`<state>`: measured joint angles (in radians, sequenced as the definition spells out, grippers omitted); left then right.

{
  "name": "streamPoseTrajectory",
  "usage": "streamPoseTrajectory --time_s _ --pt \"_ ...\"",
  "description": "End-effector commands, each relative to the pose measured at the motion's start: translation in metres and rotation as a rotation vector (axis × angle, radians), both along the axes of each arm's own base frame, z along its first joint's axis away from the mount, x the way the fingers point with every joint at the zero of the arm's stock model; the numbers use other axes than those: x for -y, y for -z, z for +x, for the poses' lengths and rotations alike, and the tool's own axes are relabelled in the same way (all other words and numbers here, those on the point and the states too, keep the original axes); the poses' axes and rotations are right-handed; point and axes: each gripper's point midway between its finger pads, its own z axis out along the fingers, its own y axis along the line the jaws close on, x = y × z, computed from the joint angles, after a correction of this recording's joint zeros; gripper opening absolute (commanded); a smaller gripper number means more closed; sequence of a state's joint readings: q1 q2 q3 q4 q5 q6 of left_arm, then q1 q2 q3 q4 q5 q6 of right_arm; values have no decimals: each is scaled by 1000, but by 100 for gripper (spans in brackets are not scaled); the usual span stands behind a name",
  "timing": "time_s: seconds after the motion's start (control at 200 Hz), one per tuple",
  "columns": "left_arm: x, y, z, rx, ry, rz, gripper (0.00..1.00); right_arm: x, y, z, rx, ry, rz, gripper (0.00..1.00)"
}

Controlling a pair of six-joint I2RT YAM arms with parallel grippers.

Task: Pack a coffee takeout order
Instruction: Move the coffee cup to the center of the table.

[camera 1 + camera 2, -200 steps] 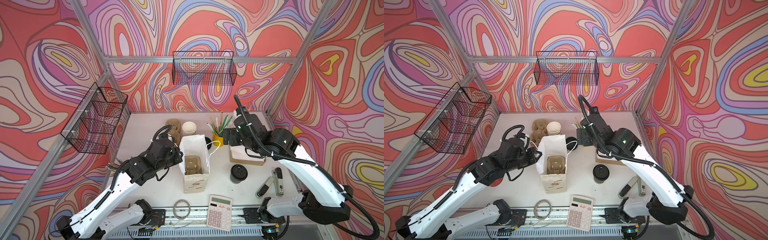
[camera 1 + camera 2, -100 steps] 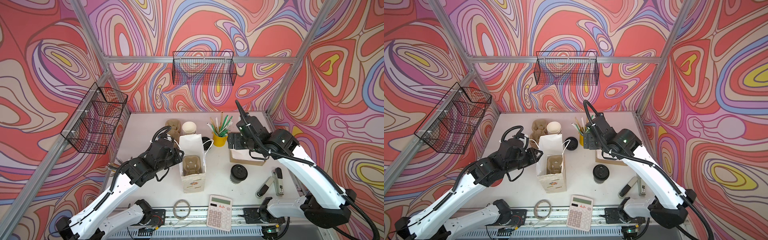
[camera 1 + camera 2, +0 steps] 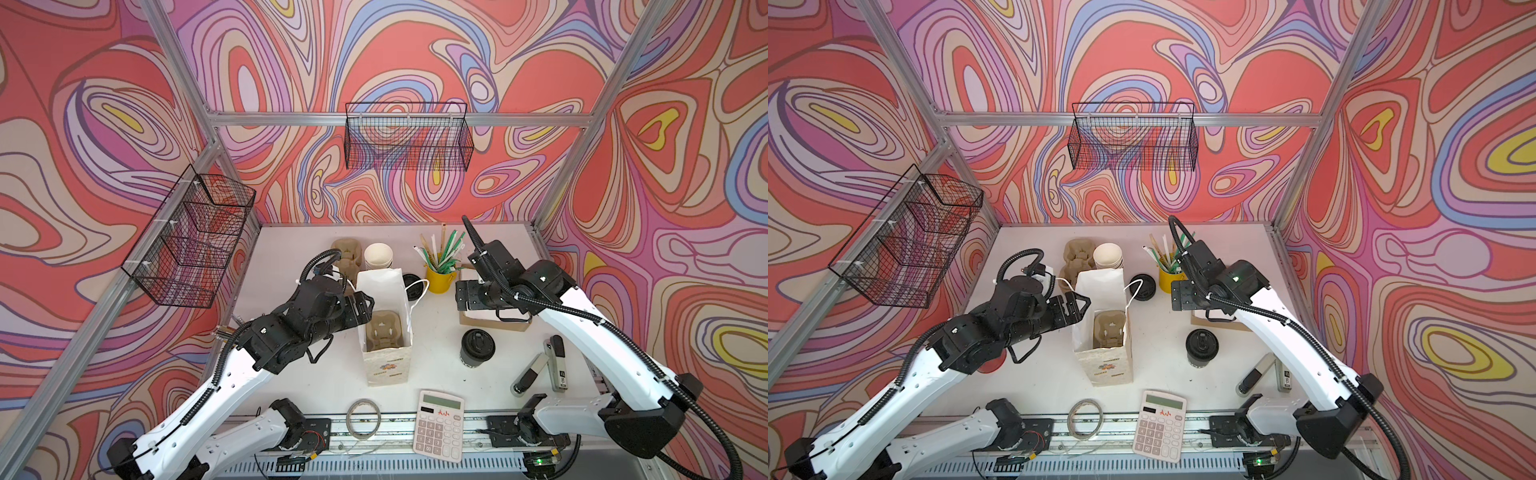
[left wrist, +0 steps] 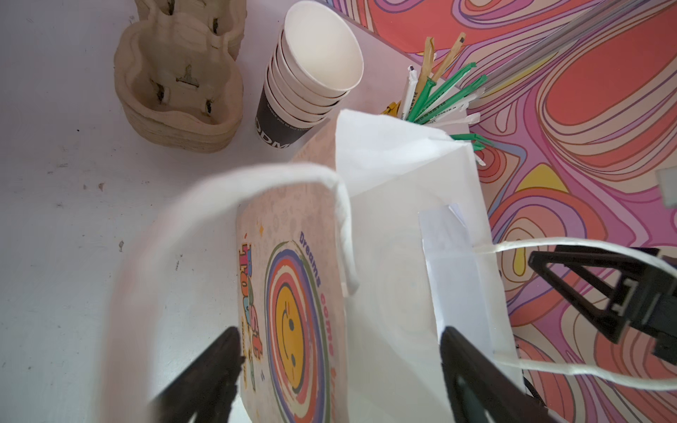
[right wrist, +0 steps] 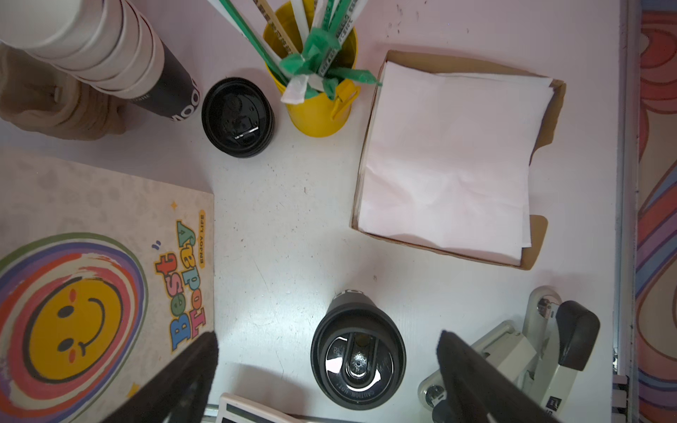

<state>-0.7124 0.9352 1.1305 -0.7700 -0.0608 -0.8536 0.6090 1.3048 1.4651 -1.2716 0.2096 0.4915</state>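
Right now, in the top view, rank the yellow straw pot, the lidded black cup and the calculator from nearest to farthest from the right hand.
1. Yellow straw pot, beside the right hand, toward the back.
2. Lidded black cup, mid-table.
3. Calculator, at the front edge.

White calculator (image 3: 439, 424) at the counter's (image 3: 436, 365) front edge, tape ring (image 3: 364, 417) beside it, yellow pot of straws (image 3: 439, 279) near stacked white-lined cups (image 3: 378, 257), napkins in a cardboard tray (image 5: 450, 161), stapler (image 3: 556, 363)

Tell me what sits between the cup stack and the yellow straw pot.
A loose black lid lies between the cup stack and the straw pot. The right wrist view shows it most plainly; both top views show it too.
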Motion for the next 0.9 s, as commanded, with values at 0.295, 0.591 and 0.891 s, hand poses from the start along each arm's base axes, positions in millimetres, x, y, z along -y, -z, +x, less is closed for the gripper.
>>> streamPoseTrajectory --time_s 0.295,0.591,0.891 --pt "-29 -28 -13 89 71 161 100 6 23 -13 -99 -15 21 97" --pt "-13 -39 -26 108 238 142 100 20 40 -25 -172 0 34 93" --pt "-4 -25 -21 60 257 148 100 23 64 -58 -303 26 61 85"
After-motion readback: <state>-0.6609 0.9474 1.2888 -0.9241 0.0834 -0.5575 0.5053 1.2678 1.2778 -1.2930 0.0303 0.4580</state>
